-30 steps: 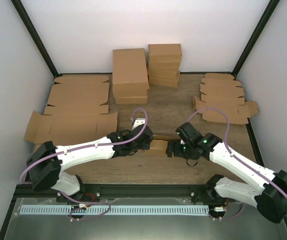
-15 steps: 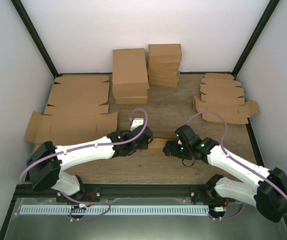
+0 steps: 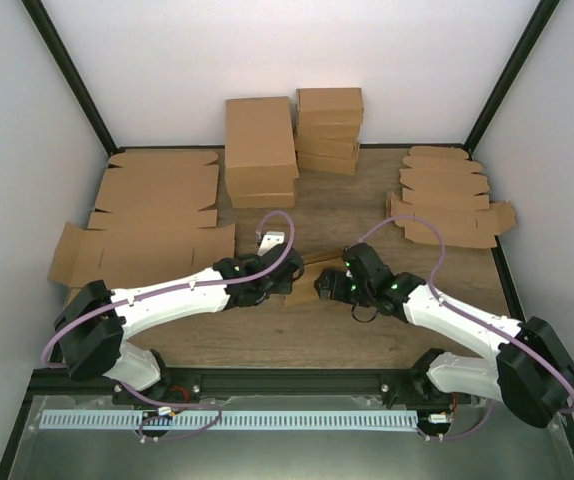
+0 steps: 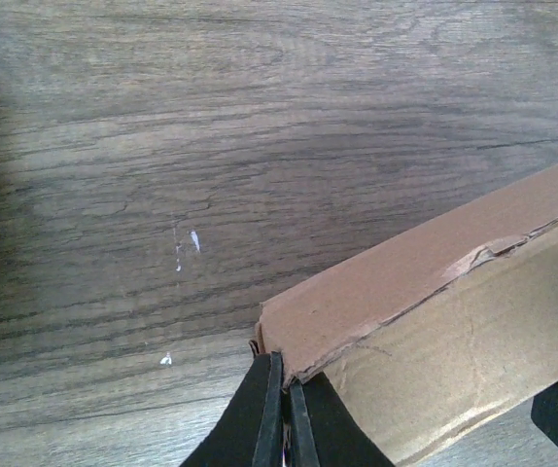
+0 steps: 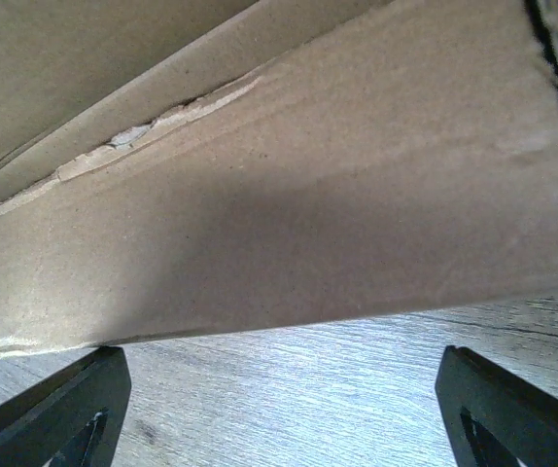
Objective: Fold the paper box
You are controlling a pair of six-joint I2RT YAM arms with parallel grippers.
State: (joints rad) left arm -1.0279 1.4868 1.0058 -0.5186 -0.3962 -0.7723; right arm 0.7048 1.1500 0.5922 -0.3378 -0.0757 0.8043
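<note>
The paper box (image 3: 304, 281), a small brown carton, lies on the wooden table (image 3: 367, 215) between my two grippers. My left gripper (image 3: 285, 284) is shut on the box's near corner edge; in the left wrist view its gripper (image 4: 284, 368) pinches the cardboard rim of the paper box (image 4: 425, 321). My right gripper (image 3: 324, 286) is at the box's right end, open. In the right wrist view the paper box (image 5: 279, 195) fills the upper frame just beyond the wide-spread right gripper (image 5: 279, 362), with bare table between the fingers (image 5: 65, 409).
Larger folded boxes (image 3: 260, 150) and a stack of smaller ones (image 3: 329, 130) stand at the back. Flat cardboard blanks (image 3: 152, 215) cover the left side, and smaller blanks (image 3: 447, 195) lie at the right rear. Enclosure walls close in on both sides.
My right arm has swung left and away from the near edge, up to the box's right end. The box has shifted left and turned a little. My left gripper has kept its hold.
</note>
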